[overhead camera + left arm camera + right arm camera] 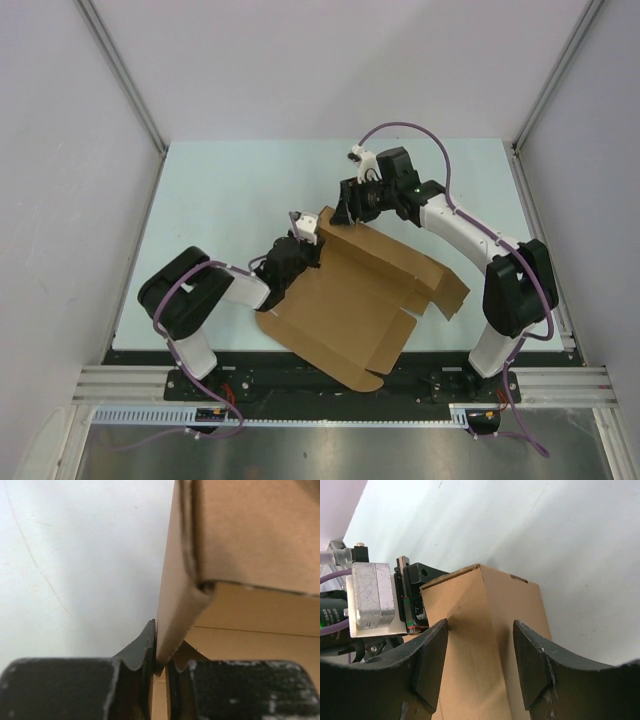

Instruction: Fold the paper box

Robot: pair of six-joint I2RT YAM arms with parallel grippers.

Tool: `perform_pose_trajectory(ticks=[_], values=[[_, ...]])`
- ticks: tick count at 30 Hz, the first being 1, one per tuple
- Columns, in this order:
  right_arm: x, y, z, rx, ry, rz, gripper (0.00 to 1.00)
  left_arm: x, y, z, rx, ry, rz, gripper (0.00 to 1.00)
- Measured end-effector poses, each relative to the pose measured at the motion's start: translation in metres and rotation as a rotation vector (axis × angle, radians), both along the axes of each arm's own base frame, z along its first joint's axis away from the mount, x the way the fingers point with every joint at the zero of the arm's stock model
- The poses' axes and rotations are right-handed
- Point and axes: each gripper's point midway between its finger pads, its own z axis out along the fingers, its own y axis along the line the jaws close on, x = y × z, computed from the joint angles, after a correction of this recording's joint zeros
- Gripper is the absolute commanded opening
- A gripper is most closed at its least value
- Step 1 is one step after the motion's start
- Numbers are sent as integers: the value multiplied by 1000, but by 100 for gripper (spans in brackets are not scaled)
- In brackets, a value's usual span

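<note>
The paper box [350, 300] is a brown cardboard sheet lying slantwise on the table, with its far-right wall folded upright. My left gripper [305, 245] is shut on the lower edge of that raised wall [172, 615]; in the left wrist view the cardboard is pinched between the two black fingertips of the left gripper [161, 652]. My right gripper [350, 210] hangs over the box's far corner. In the right wrist view the right gripper [479, 630] is open, straddling the folded corner ridge of the box [490, 595] without clamping it.
The pale table top [220, 200] is bounded by white walls on three sides. The box's near flap [355, 375] reaches over the dark front rail [300, 385]. More flaps [445, 290] lie flat toward the right arm's base.
</note>
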Motion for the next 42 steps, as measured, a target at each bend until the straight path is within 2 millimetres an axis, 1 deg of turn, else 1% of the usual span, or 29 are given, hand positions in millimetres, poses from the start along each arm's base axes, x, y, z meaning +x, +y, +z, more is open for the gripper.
perform_pose_trajectory(ticks=[1,5,10,16,21,22,26,32,38,42], values=[[1,-1,0,-7,-6,-10,58,2,1,0,9,1,17,0],[6,-4,1,-28,-30,-31,56,11,8,1,38,11,86,0],[9,-5,2,-40,-50,-41,52,14,9,1,36,36,133,1],[15,-6,3,-53,-74,-63,52,21,7,1,38,81,177,1],[18,-7,2,-80,-96,-77,49,23,5,1,38,104,185,0],[18,-5,2,-88,-101,-78,49,23,5,0,36,107,187,0],[18,-2,2,-103,-114,-74,49,23,7,-1,28,111,195,8],[15,1,2,-91,-102,-55,50,18,12,-1,8,89,192,7],[14,3,2,-64,-74,-38,51,11,18,0,30,84,183,7],[12,5,3,-40,-45,-25,52,3,24,1,47,83,170,10]])
